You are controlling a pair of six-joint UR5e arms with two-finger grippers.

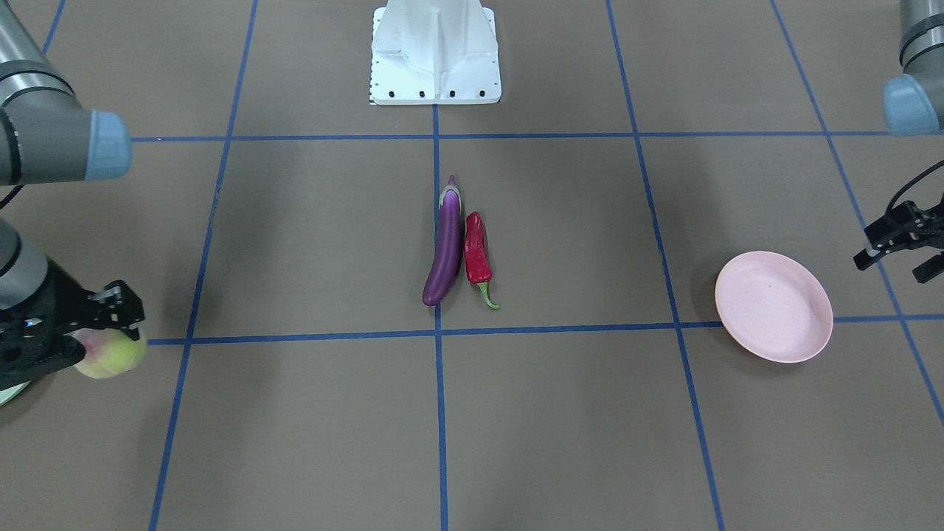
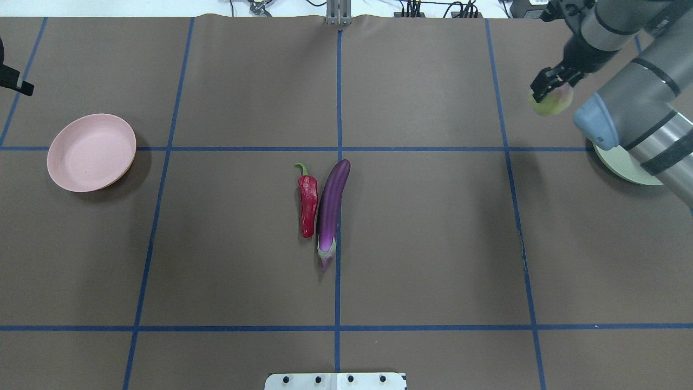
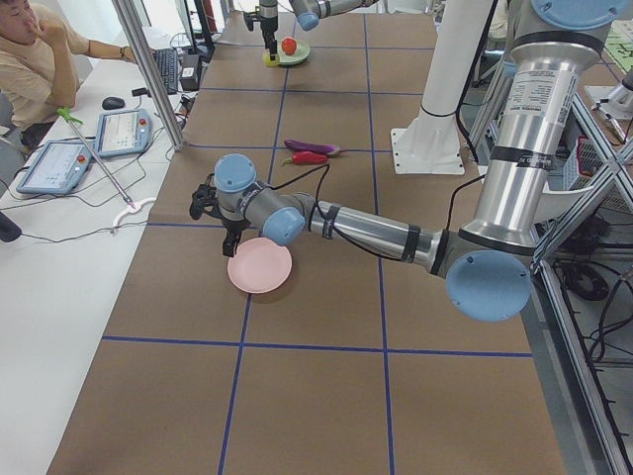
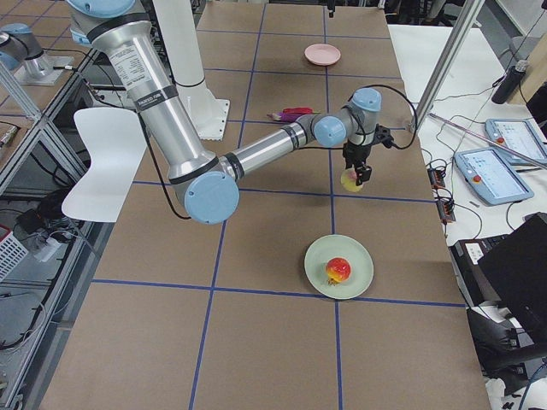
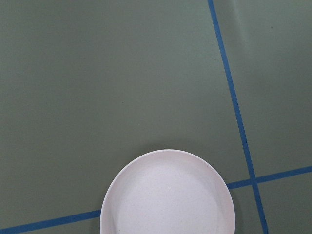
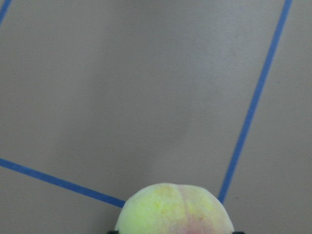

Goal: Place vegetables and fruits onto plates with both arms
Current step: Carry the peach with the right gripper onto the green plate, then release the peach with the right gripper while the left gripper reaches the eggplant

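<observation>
My right gripper (image 2: 548, 93) is shut on the yellow-green peach (image 2: 552, 100), held above the table beside the mint green plate (image 4: 362, 258). A red-orange fruit (image 4: 337, 270) lies on that plate. The peach fills the bottom of the right wrist view (image 6: 175, 209). My left gripper (image 1: 896, 264) is open and empty, hovering just past the pale pink plate (image 1: 774, 306), which holds nothing. The purple eggplant (image 2: 331, 208) and the red chili (image 2: 308, 203) lie side by side at the table's middle.
The white base block (image 1: 435, 51) stands at the robot's side of the table. Blue tape lines cross the brown table. My right arm's forearm (image 2: 639, 119) hangs over part of the mint plate (image 2: 622, 168). An operator (image 3: 40, 59) sits beyond the table.
</observation>
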